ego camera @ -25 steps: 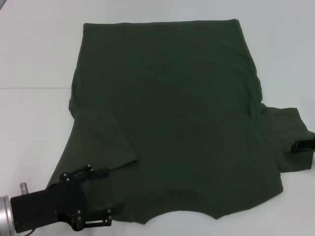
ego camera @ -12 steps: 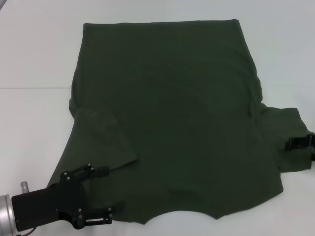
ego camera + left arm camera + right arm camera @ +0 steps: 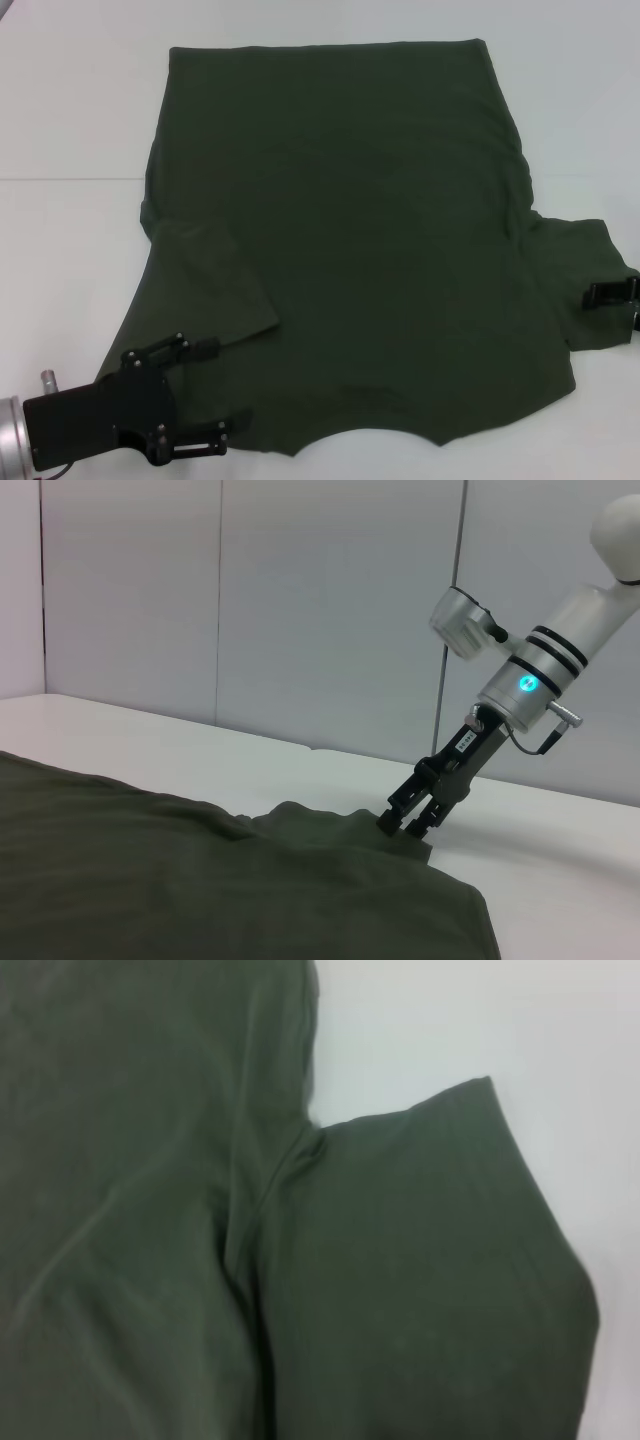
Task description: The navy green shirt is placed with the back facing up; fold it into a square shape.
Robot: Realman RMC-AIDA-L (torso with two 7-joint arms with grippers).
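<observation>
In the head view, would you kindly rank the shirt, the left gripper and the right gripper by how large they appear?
1. The navy green shirt, by far the largest.
2. The left gripper, near the camera.
3. The right gripper, only partly in frame, so its low rank is unsure.

Navy green shirt (image 3: 360,230): plain dark olive-green all over, no print or lettering seen on the upward side; same flat green seen at the sleeve by the right gripper (image 3: 612,292) jaws. Counter (image 3: 70,110): plain white. Left gripper (image 3: 232,386): matte black jaws and body, silver-grey wrist behind. Right gripper: black jaws; arm above shown white and silver with black bands and a small cyan light.
</observation>
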